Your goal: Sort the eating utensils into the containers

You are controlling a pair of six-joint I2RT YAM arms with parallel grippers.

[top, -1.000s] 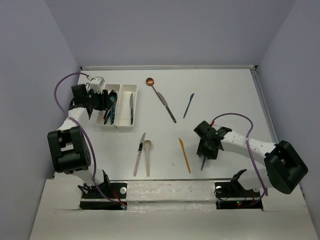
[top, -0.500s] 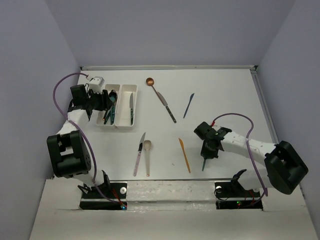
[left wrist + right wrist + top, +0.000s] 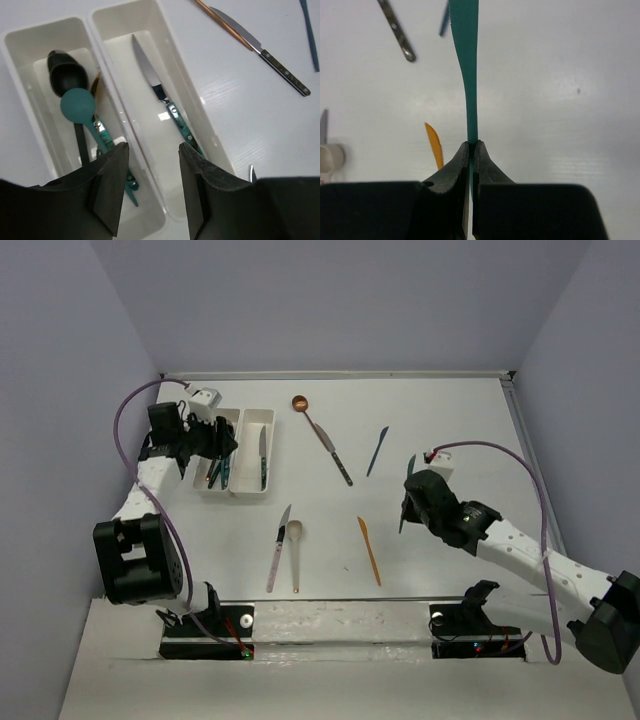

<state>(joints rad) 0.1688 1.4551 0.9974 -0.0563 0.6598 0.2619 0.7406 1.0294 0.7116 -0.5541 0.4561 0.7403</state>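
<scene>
Right hand point(image 3: 471, 146) clamped on teal knife point(image 3: 465, 65), left hand point(image 3: 151, 159) apart over part-filled trays point(image 3: 96, 42); six utensils point(image 3: 369, 550) loose on surface point(image 3: 460, 420)

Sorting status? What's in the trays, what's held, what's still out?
Done: black spoon and teal spoon in the left tray, a knife in the right tray. In hand: right gripper shut on a teal utensil; left gripper open, empty. Left: copper spoon, silver knife, blue knife, orange knife, beige spoon, pink-handled knife on the table.
</scene>
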